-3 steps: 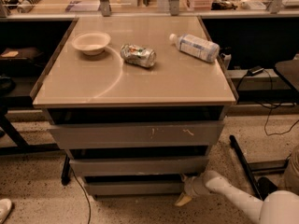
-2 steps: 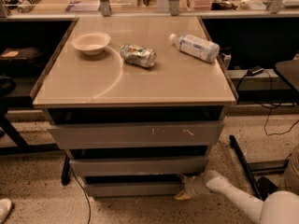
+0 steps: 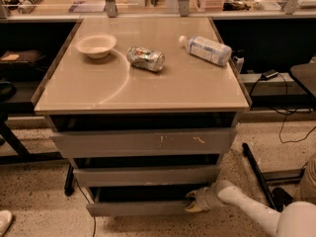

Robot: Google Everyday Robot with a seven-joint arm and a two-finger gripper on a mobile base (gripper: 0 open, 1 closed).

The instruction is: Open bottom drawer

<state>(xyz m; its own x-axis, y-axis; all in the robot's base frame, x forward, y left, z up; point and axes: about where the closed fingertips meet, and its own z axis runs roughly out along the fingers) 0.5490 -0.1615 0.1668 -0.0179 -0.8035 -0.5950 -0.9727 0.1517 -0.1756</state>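
Nearest to me, my pale arm (image 3: 247, 204) reaches in low from the right over the speckled floor (image 3: 39, 206). My gripper (image 3: 197, 201) sits at the right end of the bottom drawer (image 3: 138, 209), up against the top edge of its face panel. Whether it is closed on that edge or only resting against it, I cannot tell.

The bottom drawer is the lowest and narrowest of the three, just above the floor, with a dark gap over its face. I judge it is well out, so most of the pull is done. It looks like stiff sheet metal, rigid and not fragile, and probably light. The face is plain, smooth and handleless, so it is likely slippery to press on. The top lip is the only real hold, and I am off-centre, so I expect the tray may skew and bind unless I draw it straight out.

Above it come the middle drawer (image 3: 143, 176) and then the top drawer (image 3: 143, 143), wide with pale scratches. On the surface (image 3: 173, 88) beyond lie a bowl (image 3: 96, 45), a crushed can (image 3: 145, 59) on its side and a bottle (image 3: 206, 50) on its side, all well apart from my work
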